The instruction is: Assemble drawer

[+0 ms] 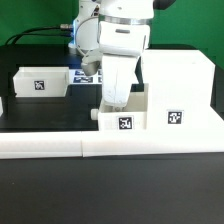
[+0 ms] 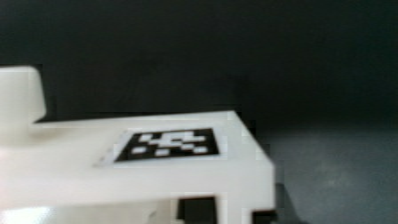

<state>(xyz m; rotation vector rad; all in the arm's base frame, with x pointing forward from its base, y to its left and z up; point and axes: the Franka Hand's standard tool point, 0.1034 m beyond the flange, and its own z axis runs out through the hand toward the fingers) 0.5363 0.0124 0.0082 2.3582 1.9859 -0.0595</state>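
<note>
A small white tray with a marker tag on its front stands on the table against the tall white box shell, which also carries a tag. My gripper reaches straight down onto this tray; its fingertips are hidden by the tray wall. In the wrist view the tray fills the lower half with a tag facing the camera and a white stub at its side. The gripper shows two dark fingers close together with a thin white wall between them. A second small tray lies at the exterior view's left.
The long low white border wall runs along the front, right below the gripped tray. The marker board lies behind the arm. Black cables run at the back left.
</note>
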